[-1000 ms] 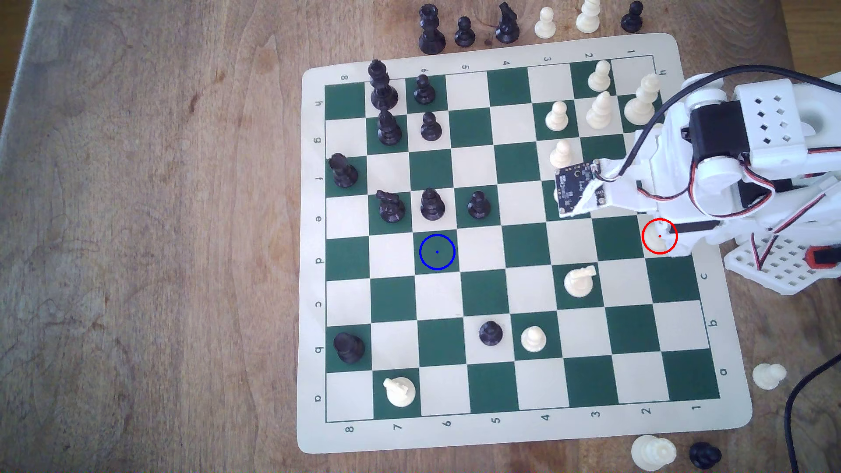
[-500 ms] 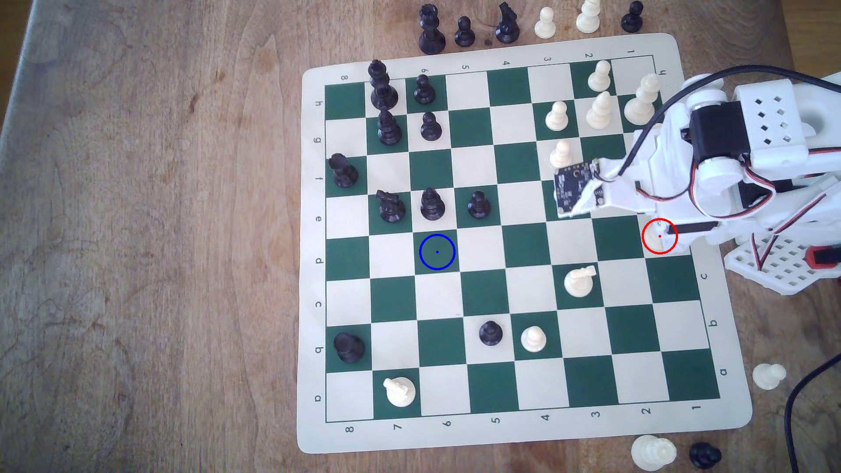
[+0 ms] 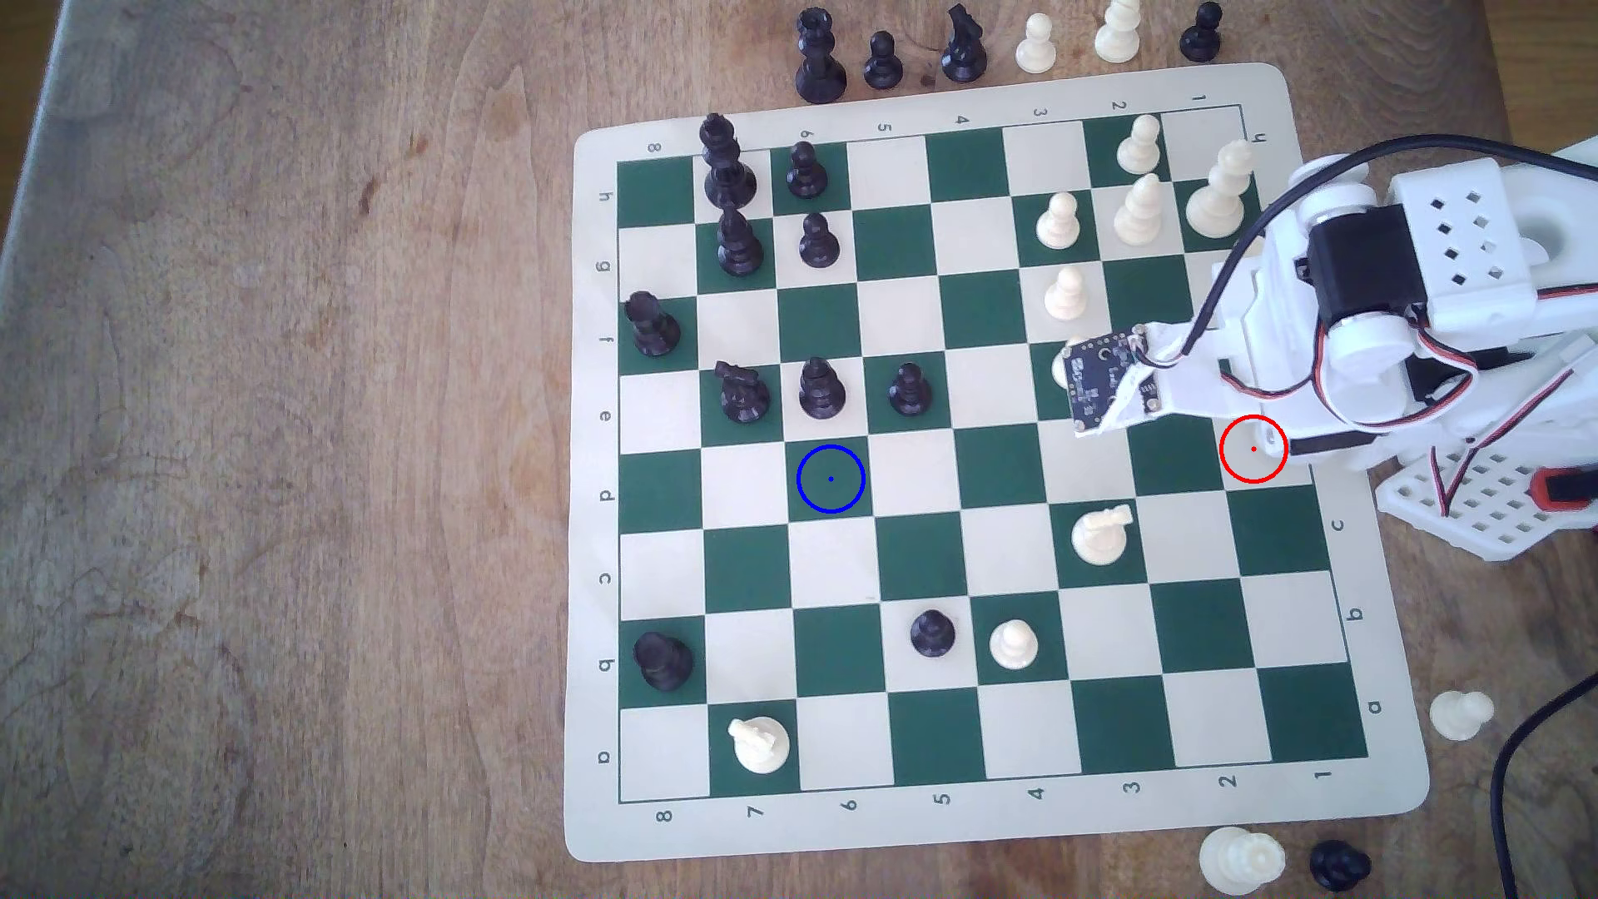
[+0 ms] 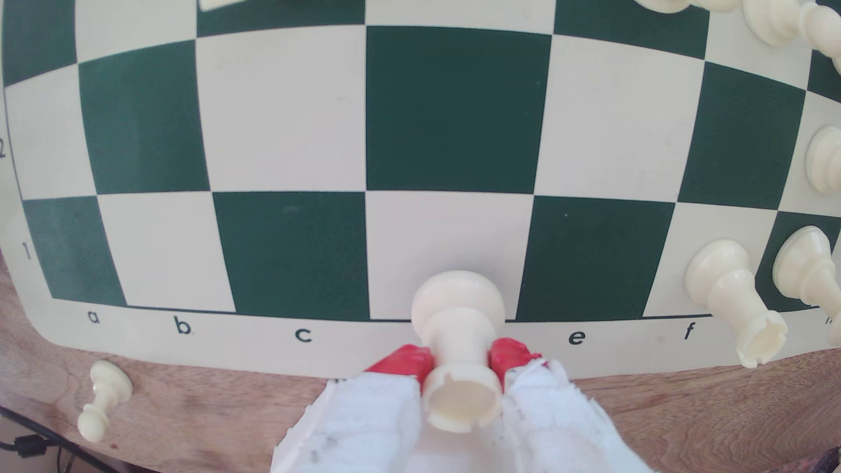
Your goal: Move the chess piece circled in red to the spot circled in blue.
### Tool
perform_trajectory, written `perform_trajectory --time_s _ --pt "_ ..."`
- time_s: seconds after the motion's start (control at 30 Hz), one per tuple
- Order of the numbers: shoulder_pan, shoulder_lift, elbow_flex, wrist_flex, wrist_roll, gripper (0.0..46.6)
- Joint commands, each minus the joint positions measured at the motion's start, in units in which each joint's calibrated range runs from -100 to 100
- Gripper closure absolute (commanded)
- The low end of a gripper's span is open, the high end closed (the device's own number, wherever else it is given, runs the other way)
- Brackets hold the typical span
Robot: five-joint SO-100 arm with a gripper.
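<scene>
The blue-ringed green square (image 3: 830,478) sits near the centre of the exterior view, bare, with black pieces (image 3: 821,389) in the row just above it. Far to its right, at the board's (image 3: 951,821) right edge, the red ring marks a cream square mostly covered by the arm. In the wrist view, the white rook (image 4: 459,354) stands low in the middle of the frame, upright, notched top towards the camera. The hand (image 4: 459,359) is closed on the rook's stem, one red fingertip (image 4: 409,359) on each side. The carry will likely run leftward along that row, over bare squares, to the goal.
</scene>
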Motion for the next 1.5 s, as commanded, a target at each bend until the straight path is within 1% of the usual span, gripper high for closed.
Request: perform_trajectory --time_s 0.0,0.2,0.3,0.43,0.47,0.57,0.6,0.73,0.77,1.0,1.2,1.47 --pt "-1.19 0.32 -9.24 4.36 -0.2 45.5" --pt "-1.11 3.55 -29.01 13.21 -0.34 46.4" --pt "-1.82 5.75 -35.08 13.86 0.0 46.4" --pt "-2.68 9.83 -41.7 13.29 -0.34 46.4" --pt "-2.68 13.05 -46.87 12.8 -0.39 46.4" --pt "-2.44 18.66 -54.49 11.24 -0.44 46.4" --pt "-2.44 22.82 -59.38 9.93 -0.63 46.4" --pt "-2.68 30.46 -66.09 6.98 -0.54 46.4" --pt "-2.91 34.02 -69.72 6.82 -0.44 46.4" --pt "-2.6 47.18 -82.5 6.82 -0.24 46.4" --pt "-1.27 57.96 -94.2 4.45 -0.34 46.4" --pt "1.16 67.13 -100.18 1.66 0.15 46.4"
